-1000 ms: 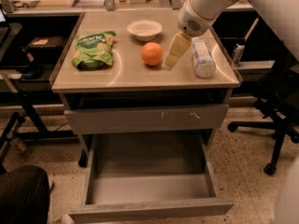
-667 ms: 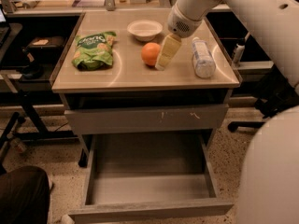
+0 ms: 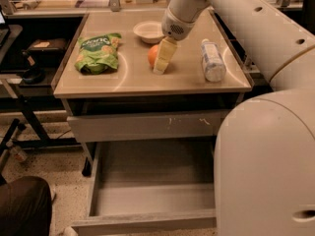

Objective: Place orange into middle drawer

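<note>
The orange [image 3: 151,56] sits on the tan tabletop [image 3: 133,77], near the middle, just in front of a white bowl. My gripper [image 3: 161,63] reaches down from the upper right and stands right against the orange's right side, hiding part of it. The orange rests on the table. The middle drawer [image 3: 152,168] is pulled out wide open below the table, with a flat grey inside and nothing in it. Above it is a closed grey drawer front with pale scuff marks [image 3: 147,126].
A white bowl [image 3: 149,31] stands behind the orange. A green snack bag [image 3: 97,53] lies at the left and a clear water bottle [image 3: 212,60] lies at the right. My white body [image 3: 266,166] fills the lower right. A person's knee [image 3: 22,205] is at the lower left.
My arm has swung left across the table. The gripper has gone from beside the bottle to right up against the orange. The orange has not moved.
</note>
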Controlling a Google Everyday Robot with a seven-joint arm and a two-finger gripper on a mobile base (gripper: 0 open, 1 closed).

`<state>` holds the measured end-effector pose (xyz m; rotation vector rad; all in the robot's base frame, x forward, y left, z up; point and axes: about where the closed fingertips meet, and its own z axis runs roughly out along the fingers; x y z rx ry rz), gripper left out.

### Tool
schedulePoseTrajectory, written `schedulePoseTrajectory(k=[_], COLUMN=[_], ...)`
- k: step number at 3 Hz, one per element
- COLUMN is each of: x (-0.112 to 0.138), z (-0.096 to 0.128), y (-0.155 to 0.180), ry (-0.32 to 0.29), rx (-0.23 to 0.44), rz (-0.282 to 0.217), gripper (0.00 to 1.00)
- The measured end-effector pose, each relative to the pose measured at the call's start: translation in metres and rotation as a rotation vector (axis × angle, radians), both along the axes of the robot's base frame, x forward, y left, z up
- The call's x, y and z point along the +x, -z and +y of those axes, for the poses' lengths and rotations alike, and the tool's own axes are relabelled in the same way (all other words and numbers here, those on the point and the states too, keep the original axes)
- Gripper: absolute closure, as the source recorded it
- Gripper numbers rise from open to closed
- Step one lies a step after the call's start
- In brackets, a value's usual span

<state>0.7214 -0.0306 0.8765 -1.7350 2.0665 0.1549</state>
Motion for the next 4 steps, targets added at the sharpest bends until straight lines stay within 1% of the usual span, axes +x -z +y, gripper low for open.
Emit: schedulePoseTrajectory(k=[1, 3, 4], x=[0.010, 0.035, 0.042], z=[-0.005, -0.005, -0.002], y=[0.003, 0.010, 0.019], ry=[0.001, -0.016, -0.025], rx=[0.010, 0.020, 0.020], rz=[0.002, -0.001, 0.015], gripper=[0.00, 0.00, 0.00])
